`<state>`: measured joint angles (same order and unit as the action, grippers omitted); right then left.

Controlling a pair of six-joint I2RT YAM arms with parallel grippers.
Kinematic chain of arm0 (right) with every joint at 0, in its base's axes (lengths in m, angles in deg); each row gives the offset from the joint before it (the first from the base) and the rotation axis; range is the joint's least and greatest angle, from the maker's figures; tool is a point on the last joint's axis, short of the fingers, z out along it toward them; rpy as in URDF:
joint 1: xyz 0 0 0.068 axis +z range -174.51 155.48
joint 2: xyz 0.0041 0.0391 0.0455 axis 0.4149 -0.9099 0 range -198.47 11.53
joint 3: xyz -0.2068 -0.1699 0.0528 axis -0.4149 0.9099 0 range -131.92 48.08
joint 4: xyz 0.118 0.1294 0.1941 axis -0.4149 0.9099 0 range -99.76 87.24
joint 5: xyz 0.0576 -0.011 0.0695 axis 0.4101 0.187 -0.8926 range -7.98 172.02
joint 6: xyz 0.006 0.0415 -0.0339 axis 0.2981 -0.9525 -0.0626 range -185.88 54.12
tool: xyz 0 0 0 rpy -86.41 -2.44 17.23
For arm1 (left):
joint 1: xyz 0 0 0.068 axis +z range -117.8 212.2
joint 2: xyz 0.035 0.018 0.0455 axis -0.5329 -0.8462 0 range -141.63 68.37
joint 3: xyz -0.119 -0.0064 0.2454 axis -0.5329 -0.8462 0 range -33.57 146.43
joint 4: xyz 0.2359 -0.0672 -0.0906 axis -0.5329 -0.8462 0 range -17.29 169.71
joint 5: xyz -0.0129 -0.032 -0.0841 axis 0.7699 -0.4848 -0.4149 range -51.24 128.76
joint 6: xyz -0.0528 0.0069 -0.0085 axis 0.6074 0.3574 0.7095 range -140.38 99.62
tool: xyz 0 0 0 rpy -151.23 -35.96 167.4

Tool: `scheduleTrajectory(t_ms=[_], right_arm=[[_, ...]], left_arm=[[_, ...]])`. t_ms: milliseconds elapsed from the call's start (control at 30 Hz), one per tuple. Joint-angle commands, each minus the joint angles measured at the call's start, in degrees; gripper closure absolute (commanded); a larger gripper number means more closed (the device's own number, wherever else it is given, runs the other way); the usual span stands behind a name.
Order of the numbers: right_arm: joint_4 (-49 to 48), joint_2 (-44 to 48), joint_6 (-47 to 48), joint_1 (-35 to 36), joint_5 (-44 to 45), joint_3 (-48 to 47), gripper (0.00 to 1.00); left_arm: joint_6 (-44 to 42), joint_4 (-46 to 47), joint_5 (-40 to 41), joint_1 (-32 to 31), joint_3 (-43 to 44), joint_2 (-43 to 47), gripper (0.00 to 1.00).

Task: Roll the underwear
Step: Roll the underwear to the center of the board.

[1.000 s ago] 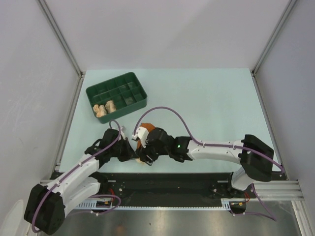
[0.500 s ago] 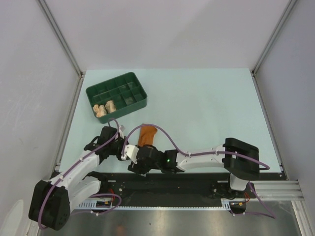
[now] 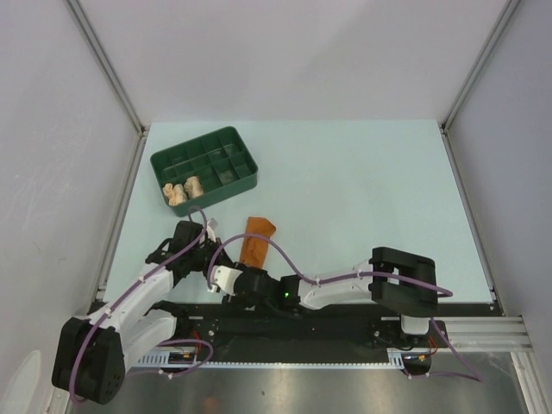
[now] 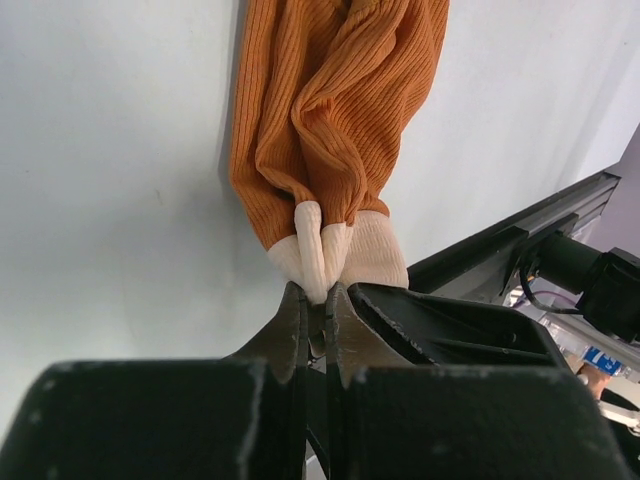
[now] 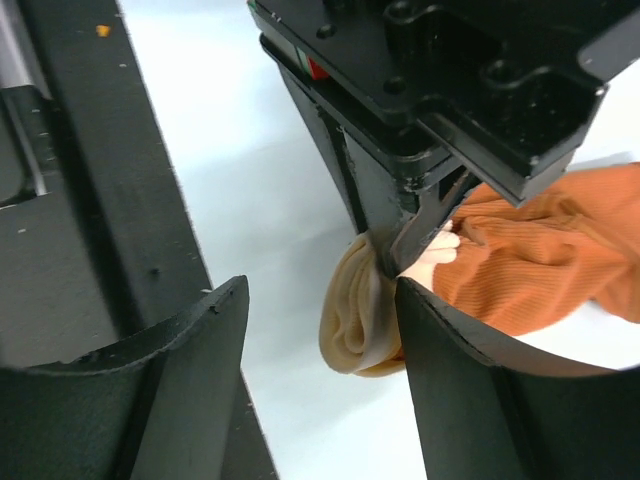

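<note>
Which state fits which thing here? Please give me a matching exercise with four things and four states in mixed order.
Things:
1. left fingers
2. right fingers
3. rust-orange underwear
4. green tray

States:
a. standing open
b. holding pale rolls
c. pinched shut on a cream edge
d. lying on the table, one end pinched

Pairs: 1-c, 2-a, 3-d, 4-b
</note>
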<state>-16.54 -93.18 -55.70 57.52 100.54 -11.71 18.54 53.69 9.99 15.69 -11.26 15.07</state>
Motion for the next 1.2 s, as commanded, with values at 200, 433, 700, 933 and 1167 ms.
scheduleTrajectory(t_ms=[200,433,700,933,1167], right_arm=[[-6.1,2.8,5.8,1.5,8.4,2.0,0.36],[-6.7,1.8,7.1,2.0,9.4,2.5,0.36],[-7.2,5.1,8.7,2.7,7.6,3.0,0.35],[-5.4,4.2,6.2,0.7,2.3,3.0,0.34],[-5.3,1.7,5.4,-0.1,0.6,3.0,0.34]], left_arm=[[-1.3,0.1,-2.1,0.5,2.3,-0.4,1.00],[-1.3,0.1,-2.3,0.8,2.2,-0.3,1.00],[-1.4,0.2,-2.5,0.9,2.1,-0.8,1.00],[-1.3,0.2,-2.5,1.0,2.2,-0.5,1.00],[-1.5,0.2,-3.0,1.2,2.2,-0.6,1.00]])
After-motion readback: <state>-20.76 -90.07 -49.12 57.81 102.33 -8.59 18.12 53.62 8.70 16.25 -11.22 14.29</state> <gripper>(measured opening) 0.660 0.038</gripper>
